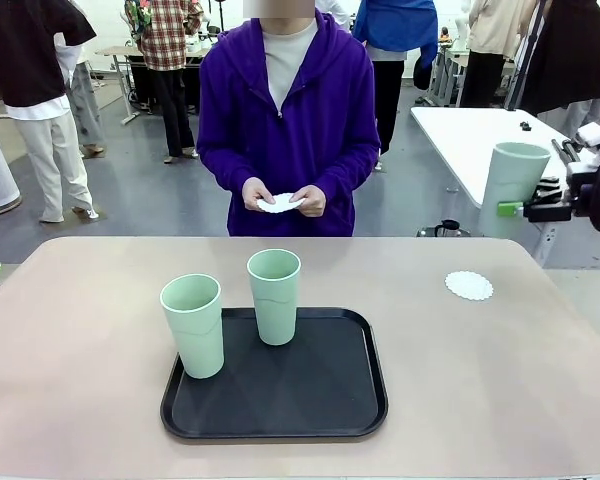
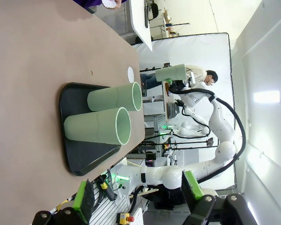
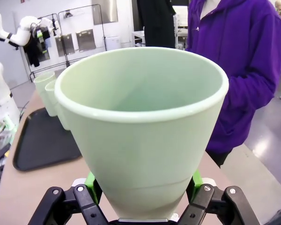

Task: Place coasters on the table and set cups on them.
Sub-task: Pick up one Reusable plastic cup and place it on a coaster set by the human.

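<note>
- While clamped low in the right pincer [image 3: 141, 194], keep the mint-green cup [image 1: 512, 175] upright.
- Centre over the doily coaster [image 1: 469, 285] on the desk [image 1: 80, 330], lower straight, then release.

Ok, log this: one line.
right end effector: shut on cup | left end effector: open | coaster: on table | two cups: tray | person: another coaster

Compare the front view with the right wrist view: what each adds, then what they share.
Front view: a coaster lying on the table, a second coaster in the person's hands. Right wrist view: the held cup's empty inside, the right gripper's two green pads against its lower wall. Shared: that cup, the two cups on the black tray, the purple hoodie.
</note>
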Motion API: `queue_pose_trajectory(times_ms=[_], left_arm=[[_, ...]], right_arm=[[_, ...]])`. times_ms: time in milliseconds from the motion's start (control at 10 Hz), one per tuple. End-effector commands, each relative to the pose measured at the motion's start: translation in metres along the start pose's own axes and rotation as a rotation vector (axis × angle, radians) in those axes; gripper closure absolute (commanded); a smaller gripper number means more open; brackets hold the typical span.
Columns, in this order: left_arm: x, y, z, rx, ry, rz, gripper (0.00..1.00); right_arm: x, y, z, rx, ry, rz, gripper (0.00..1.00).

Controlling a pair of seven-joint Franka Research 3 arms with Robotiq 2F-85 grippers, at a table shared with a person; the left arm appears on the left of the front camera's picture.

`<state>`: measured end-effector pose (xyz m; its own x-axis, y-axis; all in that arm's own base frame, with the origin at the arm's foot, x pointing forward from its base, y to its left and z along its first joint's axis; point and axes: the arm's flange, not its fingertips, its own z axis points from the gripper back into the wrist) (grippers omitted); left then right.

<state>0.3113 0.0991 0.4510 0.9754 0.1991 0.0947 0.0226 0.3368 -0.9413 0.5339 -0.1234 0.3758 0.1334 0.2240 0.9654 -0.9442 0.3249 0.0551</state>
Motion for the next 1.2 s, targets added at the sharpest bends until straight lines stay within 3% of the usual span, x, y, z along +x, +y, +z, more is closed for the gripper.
queue_pose_trajectory(times_ms=[0, 600, 1100], left_arm=[[0.000, 0.001, 0.002, -0.017, -0.004, -0.013, 0.00], [0.000, 0.001, 0.002, -0.017, -0.004, -0.013, 0.00], [0.000, 0.001, 0.002, -0.017, -0.004, -0.013, 0.00]], right_arm=[[-0.019, -0.015, -0.011, 0.049, 0.013, 0.071, 0.17], [-0.074, -0.026, -0.035, 0.178, 0.037, 0.123, 0.17], [-0.093, -0.046, -0.046, 0.187, 0.010, 0.063, 0.17]])
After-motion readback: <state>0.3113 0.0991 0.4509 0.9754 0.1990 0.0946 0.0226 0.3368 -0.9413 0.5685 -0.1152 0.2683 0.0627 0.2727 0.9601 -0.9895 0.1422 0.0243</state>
